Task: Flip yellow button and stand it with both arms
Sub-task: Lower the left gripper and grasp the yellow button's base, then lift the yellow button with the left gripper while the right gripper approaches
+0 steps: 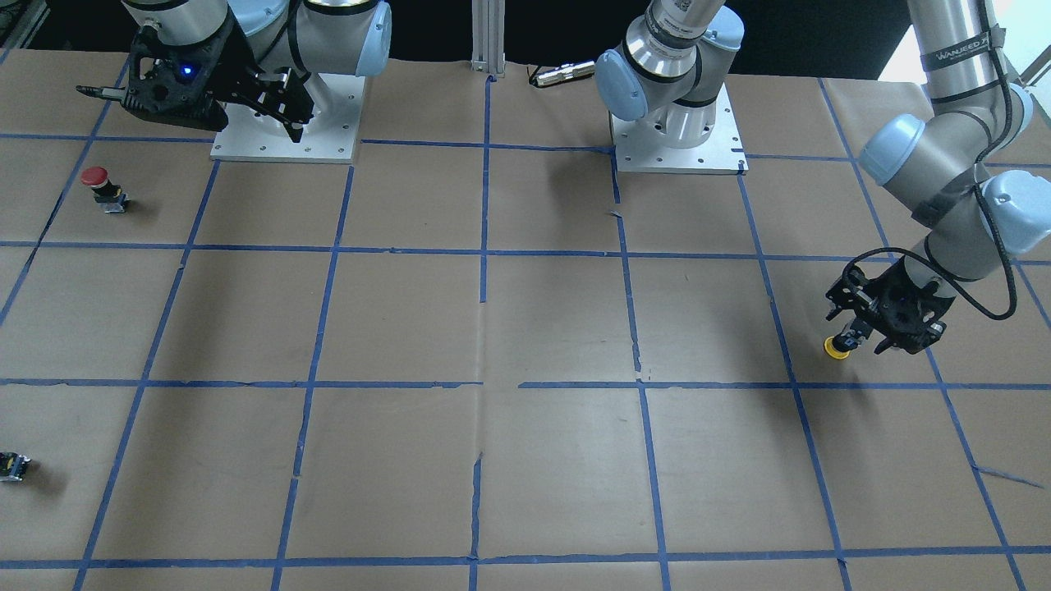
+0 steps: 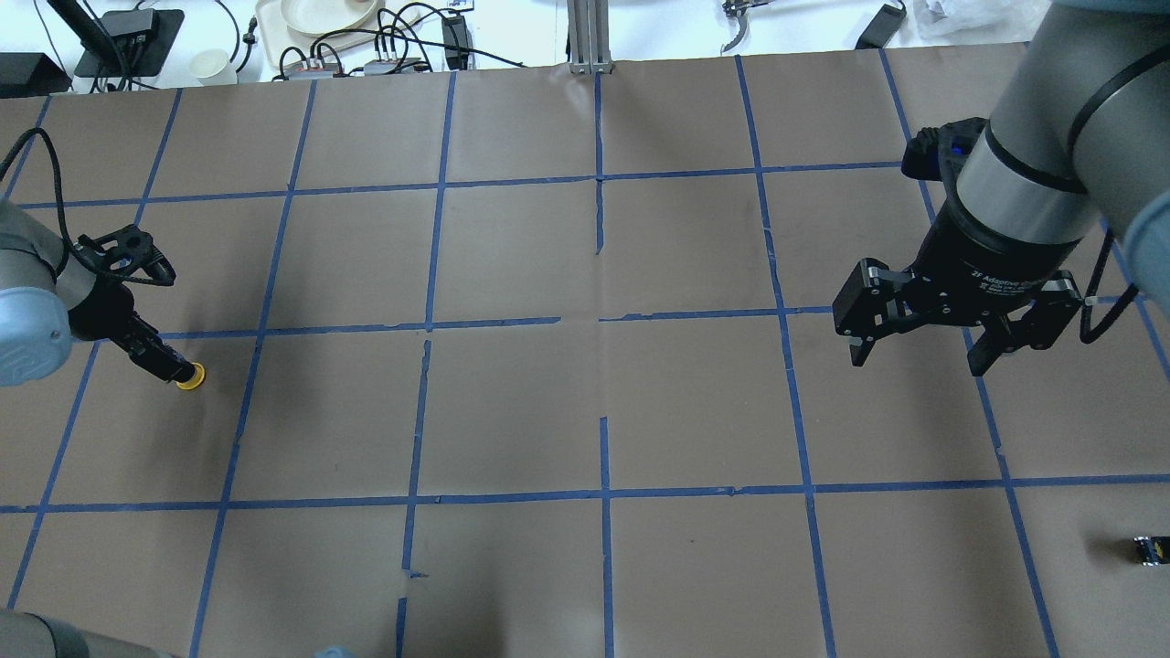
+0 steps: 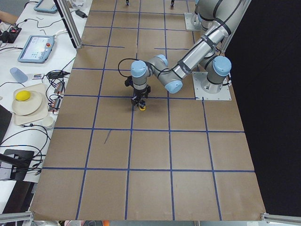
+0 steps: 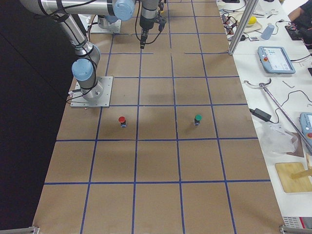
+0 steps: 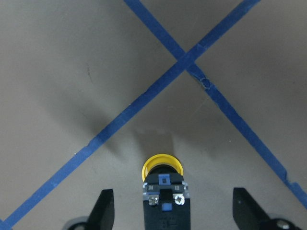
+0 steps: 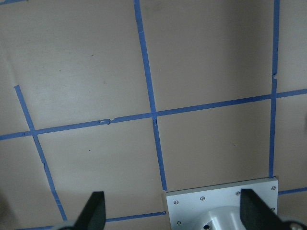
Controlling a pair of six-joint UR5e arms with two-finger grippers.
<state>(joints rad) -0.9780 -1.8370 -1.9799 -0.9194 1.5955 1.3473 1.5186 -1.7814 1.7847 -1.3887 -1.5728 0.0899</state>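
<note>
The yellow button (image 5: 162,165) is at the table's left side, cap down on the brown paper with its grey-black contact block (image 5: 165,203) pointing up toward the wrist camera. My left gripper (image 5: 173,213) is open around it, one finger (image 5: 103,211) on each side with a clear gap to the block. The button also shows in the overhead view (image 2: 190,376) and the front view (image 1: 836,348), just under the left gripper (image 1: 855,332). My right gripper (image 2: 914,355) is open and empty, held above the table's right side near its own base.
A red-capped button (image 1: 103,189) stands near the right arm's base plate (image 1: 328,148). A green-capped button (image 4: 197,118) stands farther out. The red-capped button's block (image 2: 1150,550) shows at the overhead view's right edge. Cables and dishes (image 2: 320,18) sit beyond the far edge.
</note>
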